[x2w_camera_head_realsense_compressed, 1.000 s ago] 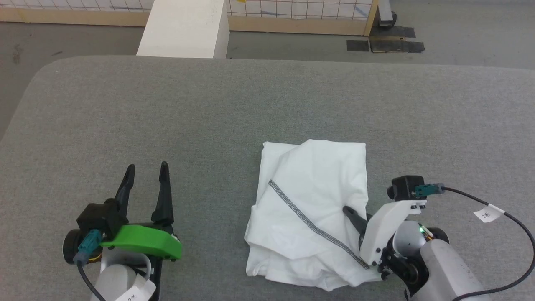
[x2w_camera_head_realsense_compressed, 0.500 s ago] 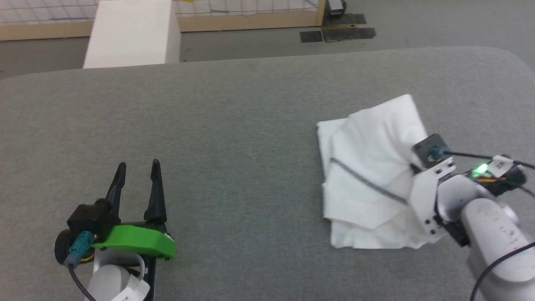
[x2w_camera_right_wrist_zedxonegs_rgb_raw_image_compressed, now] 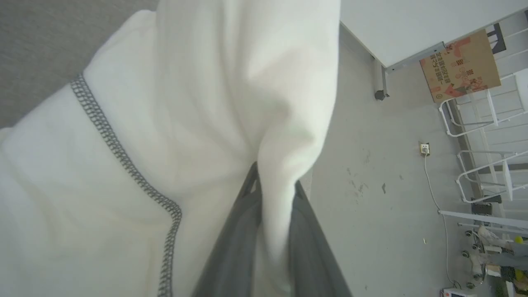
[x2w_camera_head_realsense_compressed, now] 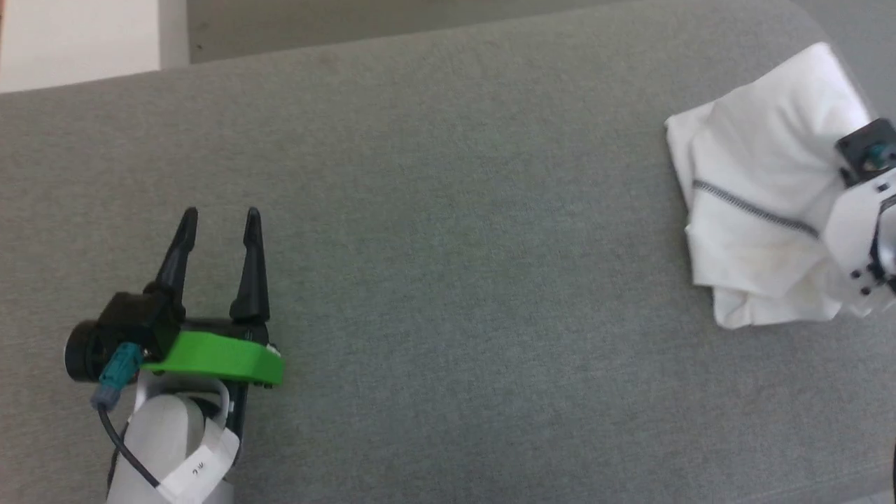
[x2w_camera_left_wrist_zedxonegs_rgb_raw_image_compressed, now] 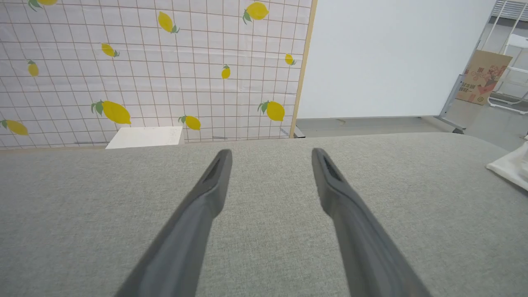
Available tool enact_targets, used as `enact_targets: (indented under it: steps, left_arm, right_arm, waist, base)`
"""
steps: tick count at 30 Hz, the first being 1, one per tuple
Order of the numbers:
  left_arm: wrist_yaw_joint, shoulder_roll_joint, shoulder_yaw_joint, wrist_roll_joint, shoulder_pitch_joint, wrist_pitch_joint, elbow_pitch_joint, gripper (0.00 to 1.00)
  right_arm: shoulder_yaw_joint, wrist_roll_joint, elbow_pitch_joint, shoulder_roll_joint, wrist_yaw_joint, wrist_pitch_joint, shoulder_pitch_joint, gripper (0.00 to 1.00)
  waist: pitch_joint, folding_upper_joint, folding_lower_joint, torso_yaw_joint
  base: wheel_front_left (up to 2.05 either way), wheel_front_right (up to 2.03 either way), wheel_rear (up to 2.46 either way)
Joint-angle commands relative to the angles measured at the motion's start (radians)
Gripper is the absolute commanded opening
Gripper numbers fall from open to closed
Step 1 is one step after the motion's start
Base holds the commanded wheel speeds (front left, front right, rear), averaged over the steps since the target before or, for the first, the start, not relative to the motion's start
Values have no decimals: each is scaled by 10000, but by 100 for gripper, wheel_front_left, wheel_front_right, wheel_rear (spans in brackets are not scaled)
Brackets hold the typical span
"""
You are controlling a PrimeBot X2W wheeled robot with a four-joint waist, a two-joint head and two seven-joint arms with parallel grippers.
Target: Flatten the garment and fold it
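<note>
Pinching garment (x2w_camera_right_wrist_zedxonegs_rgb_raw_image_compressed: 185,82) fold, right jaws closed; thin grip may slip, dropping bundle off table (x2w_camera_head_realsense_compressed: 448,280). Left jaws spread, empty.

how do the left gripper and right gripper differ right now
The left gripper is open and empty; the right gripper is shut on a fold of the garment. The left gripper sits over bare grey surface; the right gripper is at the garment. Both have two dark fingers.
</note>
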Motion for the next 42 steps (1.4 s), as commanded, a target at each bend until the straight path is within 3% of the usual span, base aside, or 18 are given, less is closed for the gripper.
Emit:
enact_targets:
  steps: [1,14,15,16,17,18,24,30,42]
  left_arm:
    - [-71,144,-31,75,-302,4,-73,100]
    - [-55,570,-302,38,-839,244,-331,100]
    - [-43,569,-302,23,-818,235,-305,100]
    - [-36,560,-308,10,-797,225,-277,100]
    - [-30,548,-318,-9,-763,212,-232,100]
    - [-22,532,-321,-28,-741,198,-184,100]
    - [27,278,-373,-201,-529,70,266,100]
    - [70,-14,-378,-376,-170,-14,787,100]
    - [132,-471,-519,-481,435,-35,1075,100]
  right_arm:
    - [-156,-171,158,-80,-19,-179,-311,0]
    - [-1758,-1477,1750,120,-19,-1071,-1372,0]
    - [-1870,-1622,1798,164,-19,-1170,-1406,6]
    - [-1929,-1745,1821,203,-19,-1256,-1415,37]
    - [-2018,-1838,1876,259,-19,-1332,-1415,82]
    - [-2114,-1904,1921,289,-19,-1397,-1418,100]
    - [-2625,-1874,1939,464,-19,-2239,-1187,100]
    - [-3047,-973,1340,925,-19,-3390,-528,100]
    - [-3251,1267,-2093,2636,-19,-4880,2406,100]
  waist:
    - [838,-1,0,-531]
    - [1551,-1,0,-223]
    - [1505,-1,0,-188]
    - [1448,-1,0,-155]
    - [1364,-1,0,-118]
    - [1279,-1,0,-80]
    - [417,-1,0,303]
    - [-685,-1,0,821]
    - [-2011,-1,0,1857]
  base:
    - [0,0,0]
    - [0,0,0]
    - [0,0,0]
    - [0,0,0]
    - [0,0,0]
    - [0,0,0]
    - [0,0,0]
    - [0,0,0]
    - [0,0,0]
